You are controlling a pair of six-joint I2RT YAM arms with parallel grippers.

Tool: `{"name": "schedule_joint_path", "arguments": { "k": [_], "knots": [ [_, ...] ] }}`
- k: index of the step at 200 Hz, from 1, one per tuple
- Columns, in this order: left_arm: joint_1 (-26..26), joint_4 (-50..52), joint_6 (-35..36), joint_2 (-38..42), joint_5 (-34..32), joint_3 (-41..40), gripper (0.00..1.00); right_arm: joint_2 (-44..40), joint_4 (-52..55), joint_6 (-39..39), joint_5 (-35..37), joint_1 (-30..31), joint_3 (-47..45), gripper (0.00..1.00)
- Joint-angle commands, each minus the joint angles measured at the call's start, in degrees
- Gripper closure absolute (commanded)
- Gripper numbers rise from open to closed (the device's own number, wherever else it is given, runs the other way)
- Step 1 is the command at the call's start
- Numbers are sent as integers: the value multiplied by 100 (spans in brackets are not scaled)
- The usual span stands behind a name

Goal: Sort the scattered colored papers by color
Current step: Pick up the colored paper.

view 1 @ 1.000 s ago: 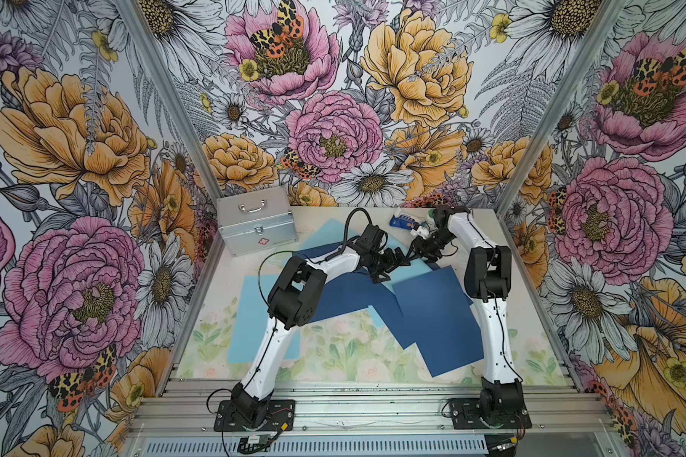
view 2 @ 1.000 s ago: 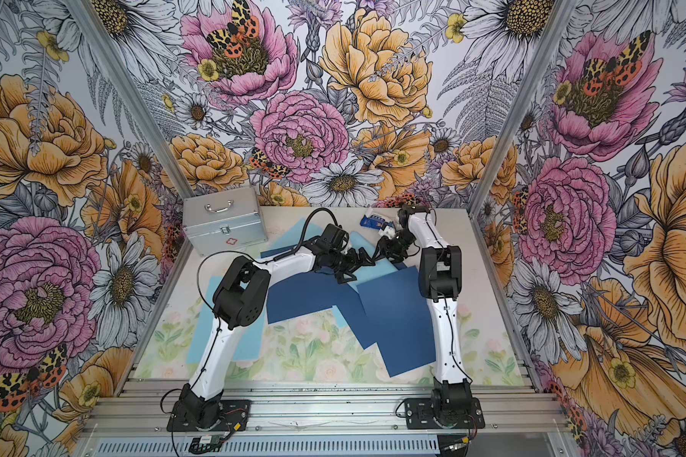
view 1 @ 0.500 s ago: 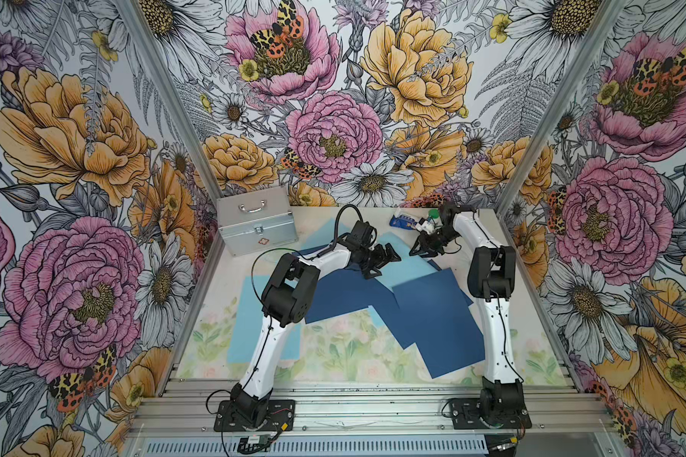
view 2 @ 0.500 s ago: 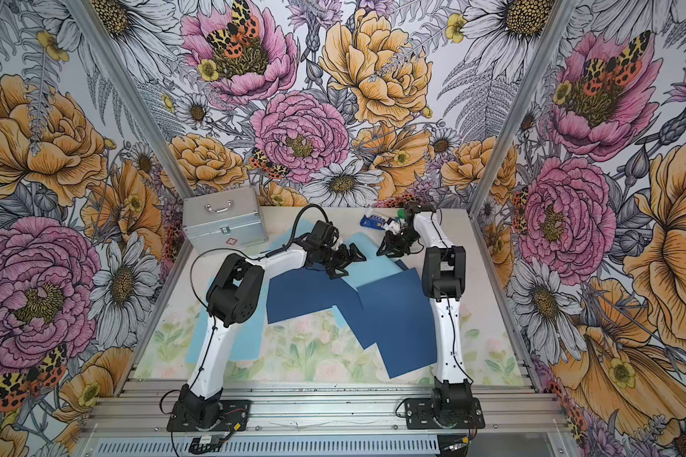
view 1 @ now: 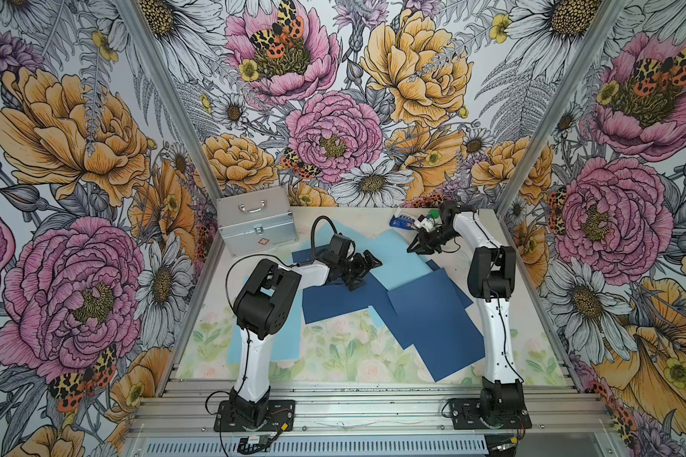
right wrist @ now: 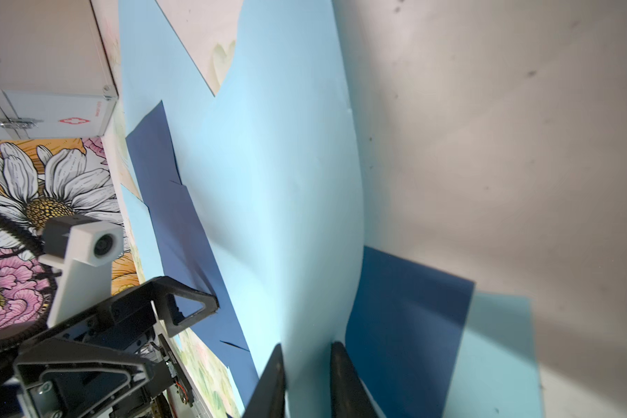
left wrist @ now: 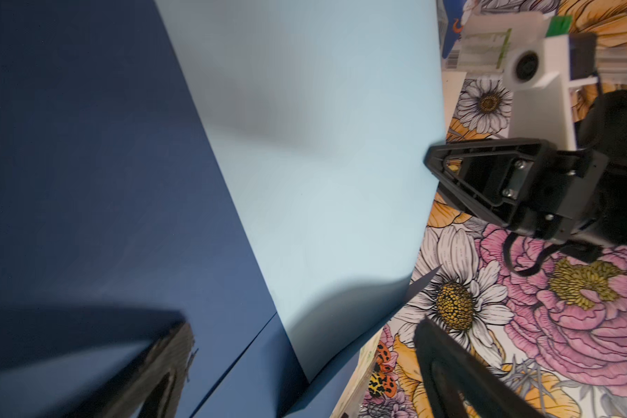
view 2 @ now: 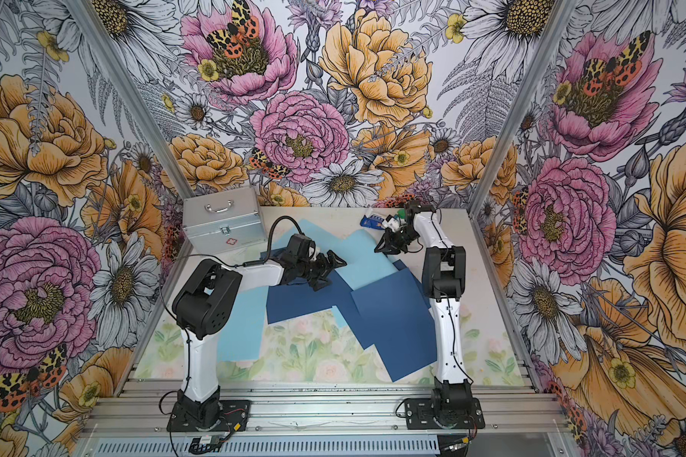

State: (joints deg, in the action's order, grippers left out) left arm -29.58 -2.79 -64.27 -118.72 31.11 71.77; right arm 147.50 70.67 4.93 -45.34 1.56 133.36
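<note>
Two arms over the pile. Right gripper (right wrist: 306, 376): jaws narrowed around the raised edge of a light blue sheet (right wrist: 279, 173), a sliver of gap either side, so firm contact I cannot tell. The sheet bows upward ahead of the fingertips; its far part lies on the table (right wrist: 485, 108). A navy sheet (right wrist: 406, 325) lies flat just beside that gripper, another navy sheet (right wrist: 174, 217) beyond the light one. Left gripper (view 1: 367, 267) spread wide, empty, hovering over the navy and light blue overlap.

Risks, judged:
- Thin edge slips out if the pinch is shallow.
- A pull drags the overlapped navy sheets.
- Sheet creases where it bows.
- Left fingers near; collision possible.
</note>
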Motion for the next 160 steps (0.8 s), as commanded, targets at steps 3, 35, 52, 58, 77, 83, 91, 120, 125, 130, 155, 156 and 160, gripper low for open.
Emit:
{"name": "schedule_joint_path", "arguments": {
  "k": [3,35,52,58,77,83,91,120,125,130,155,156,160],
  "knots": [
    [-230,-775,-719,-276,231,-44,2,-299,-254,166,-317,19,185,79],
    [-310,-789,-852,-582,256,236,2,-326,-376,281,-506,4,184,79],
    [-311,-792,-870,-691,229,281,2,-329,-464,367,-611,-24,199,79],
    [-311,-794,-870,-730,224,293,2,-336,-503,405,-659,-40,200,79],
    [-311,-801,-894,-830,229,333,2,-327,-651,549,-837,-76,213,80],
    [-309,-800,-901,-858,229,351,2,-308,-679,593,-862,-83,240,80],
    [-313,-810,-912,-891,241,377,2,-284,-700,640,-883,-86,284,80],
    [-298,-837,-943,-871,322,336,2,-200,-728,789,-1006,-129,490,80],
    [-294,-849,-947,-832,319,296,2,-193,-738,828,-1033,-147,511,81],
    [-294,-862,-933,-814,323,259,2,-183,-741,857,-1046,-156,547,81],
    [-288,-864,-868,-791,310,242,2,-107,-805,1013,-1159,-182,687,81],
    [-291,-864,-868,-792,313,242,2,-107,-807,1020,-1156,-182,694,81],
    [-291,-864,-868,-824,311,269,2,-104,-809,1031,-1169,-183,699,81]
  ]
}}
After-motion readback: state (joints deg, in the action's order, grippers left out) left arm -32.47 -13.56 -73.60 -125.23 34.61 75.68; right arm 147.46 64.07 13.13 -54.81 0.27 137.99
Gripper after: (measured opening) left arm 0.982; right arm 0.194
